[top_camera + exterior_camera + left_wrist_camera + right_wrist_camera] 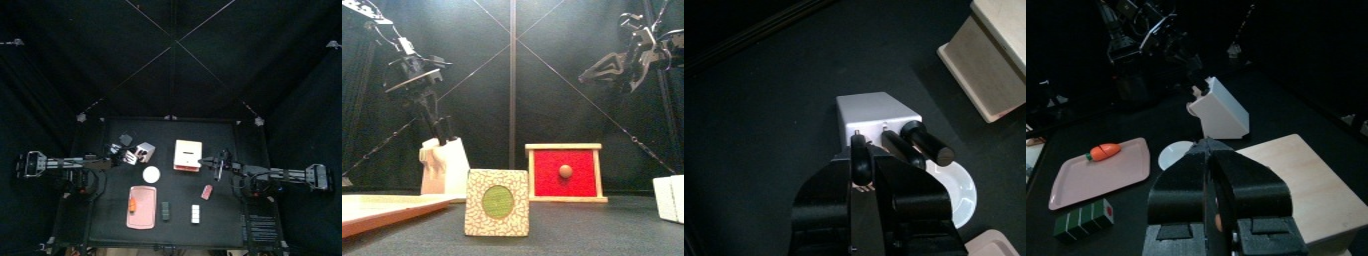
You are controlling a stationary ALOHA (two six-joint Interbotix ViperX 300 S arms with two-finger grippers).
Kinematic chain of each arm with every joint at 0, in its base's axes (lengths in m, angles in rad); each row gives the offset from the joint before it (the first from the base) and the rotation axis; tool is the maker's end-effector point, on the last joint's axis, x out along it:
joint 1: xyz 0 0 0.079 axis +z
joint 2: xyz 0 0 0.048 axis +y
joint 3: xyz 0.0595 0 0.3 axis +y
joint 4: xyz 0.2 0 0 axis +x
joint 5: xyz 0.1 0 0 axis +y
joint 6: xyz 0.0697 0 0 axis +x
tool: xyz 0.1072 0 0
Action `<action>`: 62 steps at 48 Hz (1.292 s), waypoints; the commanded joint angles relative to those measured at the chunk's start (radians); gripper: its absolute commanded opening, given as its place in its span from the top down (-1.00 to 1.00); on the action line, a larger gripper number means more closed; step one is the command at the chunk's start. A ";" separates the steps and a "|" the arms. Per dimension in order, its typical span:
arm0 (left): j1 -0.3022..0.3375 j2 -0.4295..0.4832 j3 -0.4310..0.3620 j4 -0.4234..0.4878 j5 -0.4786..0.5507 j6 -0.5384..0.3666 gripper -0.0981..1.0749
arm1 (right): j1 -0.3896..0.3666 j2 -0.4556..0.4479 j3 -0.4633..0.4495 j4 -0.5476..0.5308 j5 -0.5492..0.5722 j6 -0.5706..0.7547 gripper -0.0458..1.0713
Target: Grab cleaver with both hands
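Lying flat: salmon-pink tray; small orange toy carrot

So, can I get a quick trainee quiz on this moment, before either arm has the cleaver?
1. True or false: the cleaver lies flat on the table with no gripper on it.
2. Which thing is the left gripper nearest? A the knife block; B the cleaver; C a small dark block.
3. Fill in: the patch on the front of the white box is ___.
Key: 1 false; 2 A; 3 red.
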State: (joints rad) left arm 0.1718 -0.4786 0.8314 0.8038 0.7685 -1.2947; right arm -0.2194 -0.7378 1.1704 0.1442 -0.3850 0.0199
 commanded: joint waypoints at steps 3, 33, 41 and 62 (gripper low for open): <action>-0.009 -0.026 -0.043 0.006 0.000 0.002 0.09 | -0.003 -0.002 -0.008 -0.002 -0.009 0.002 0.87; -0.132 -0.212 -0.074 0.003 0.141 0.031 0.09 | -0.002 -0.002 -0.009 -0.002 -0.009 0.000 0.87; -0.176 -0.264 -0.075 0.003 0.192 0.071 0.09 | -0.002 -0.002 -0.011 -0.002 -0.009 0.000 0.87; -0.293 -0.357 -0.078 0.000 0.219 0.219 0.09 | 0.003 -0.002 -0.012 -0.002 -0.009 0.000 0.87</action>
State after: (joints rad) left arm -0.0920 -0.8283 0.7808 0.7992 0.9910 -1.0937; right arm -0.2178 -0.7378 1.1704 0.1442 -0.3850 0.0199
